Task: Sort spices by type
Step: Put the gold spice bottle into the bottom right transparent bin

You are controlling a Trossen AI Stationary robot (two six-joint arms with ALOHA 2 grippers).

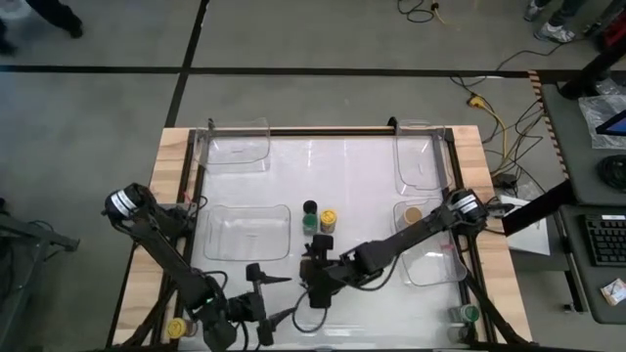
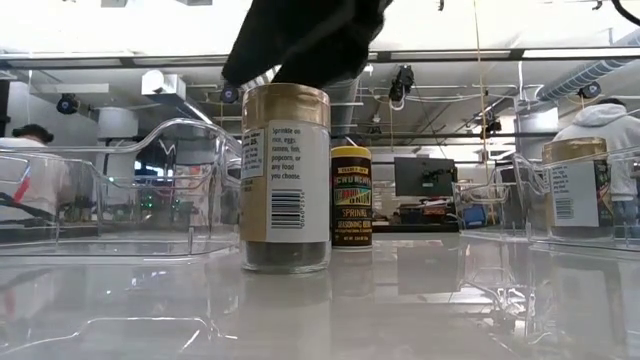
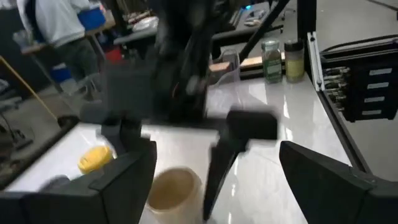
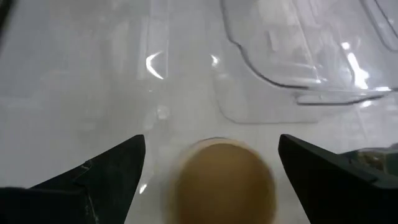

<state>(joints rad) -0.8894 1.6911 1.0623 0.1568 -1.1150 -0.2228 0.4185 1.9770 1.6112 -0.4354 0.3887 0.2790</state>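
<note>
A spice jar with a tan lid [image 4: 224,183] stands upright on the white table, also clear in the low view [image 2: 285,180]. My right gripper [image 4: 211,143] hangs open just above it, one finger on either side, touching nothing; in the high view this gripper [image 1: 318,276] hides the jar. My left gripper [image 3: 217,155] is open near the front edge [image 1: 279,301], pointing level at the same jar [image 3: 174,190] from the left. Behind it stand two jars with a black lid [image 1: 310,207] and a yellow lid [image 1: 329,217].
Clear plastic trays sit at the far left [image 1: 235,147], far right [image 1: 421,156], middle left [image 1: 245,235] and right [image 1: 430,264]; the right one holds a tan-lidded jar [image 1: 413,215]. More jars stand at the front left corner [image 1: 176,328] and the front right corner [image 1: 469,313].
</note>
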